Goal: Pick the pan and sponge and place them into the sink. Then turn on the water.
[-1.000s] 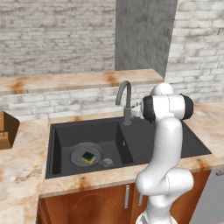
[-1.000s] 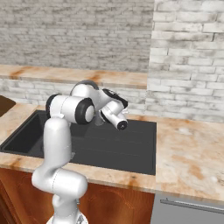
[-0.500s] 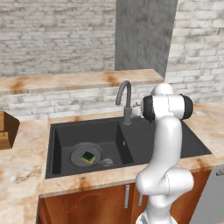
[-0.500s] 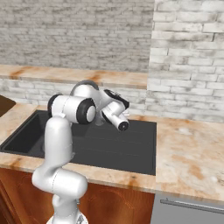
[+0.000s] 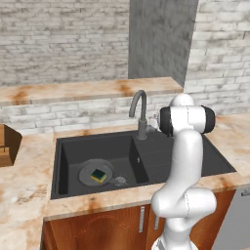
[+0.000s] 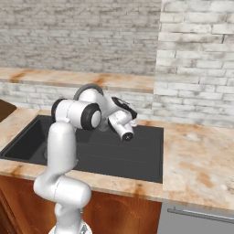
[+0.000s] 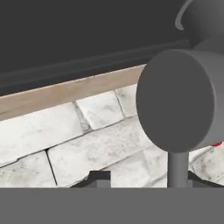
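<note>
Little has shifted since earlier; only the arm sits marginally further right. Pan (image 5: 95, 173) and sponge (image 5: 99, 175) lie in the sink's (image 5: 161, 158) left basin. Gripper (image 7: 144, 180) fingers flank the faucet's lever (image 7: 178, 168); whether they pinch it, I cannot tell. Nudge it gently sideways.

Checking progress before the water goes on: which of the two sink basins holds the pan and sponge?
The left basin: the pan lies there with the sponge on it, near the drain.

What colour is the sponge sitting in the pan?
The sponge is yellow with a dark green top, lying in the dark grey pan; clearest in the left base view.
</note>
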{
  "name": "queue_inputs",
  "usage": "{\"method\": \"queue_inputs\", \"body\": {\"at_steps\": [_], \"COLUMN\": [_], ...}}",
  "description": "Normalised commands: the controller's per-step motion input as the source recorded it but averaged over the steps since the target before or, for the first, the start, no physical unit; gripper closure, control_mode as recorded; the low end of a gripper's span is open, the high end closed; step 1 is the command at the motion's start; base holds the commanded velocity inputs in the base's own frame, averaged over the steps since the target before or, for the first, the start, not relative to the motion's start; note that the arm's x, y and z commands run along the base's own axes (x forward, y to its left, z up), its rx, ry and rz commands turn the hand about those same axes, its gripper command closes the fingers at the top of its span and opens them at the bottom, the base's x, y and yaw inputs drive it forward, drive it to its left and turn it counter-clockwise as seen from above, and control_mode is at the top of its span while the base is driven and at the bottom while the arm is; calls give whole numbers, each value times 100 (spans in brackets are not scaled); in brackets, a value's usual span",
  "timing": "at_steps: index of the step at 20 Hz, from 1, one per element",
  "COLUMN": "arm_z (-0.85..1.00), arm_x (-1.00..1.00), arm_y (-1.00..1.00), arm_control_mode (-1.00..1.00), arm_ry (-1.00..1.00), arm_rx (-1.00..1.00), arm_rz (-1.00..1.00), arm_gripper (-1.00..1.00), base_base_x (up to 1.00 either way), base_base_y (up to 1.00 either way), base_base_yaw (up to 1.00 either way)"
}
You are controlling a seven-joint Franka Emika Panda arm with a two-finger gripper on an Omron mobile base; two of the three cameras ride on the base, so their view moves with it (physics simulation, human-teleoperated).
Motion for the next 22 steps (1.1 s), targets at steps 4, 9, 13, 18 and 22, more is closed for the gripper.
{"method": "queue_inputs", "body": {"at_steps": [4, 9, 13, 18, 22], "arm_z": [-1, -2, 0, 0, 0], "arm_x": [0, 0, -8, -2, 0], "arm_y": [-96, -76, -41, -3, 0], "arm_control_mode": [-100, -100, -100, -100, -100], "arm_ry": [3, 1, 0, 0, 0], "arm_rx": [20, 16, 11, 2, 0], "arm_rz": [-11, -8, -2, -1, 0], "arm_gripper": [100, 100, 100, 100, 100], "base_base_x": [0, 0, 0, 0, 0], "base_base_y": [0, 0, 0, 0, 0], "base_base_yaw": [0, 0, 0, 0, 0]}}
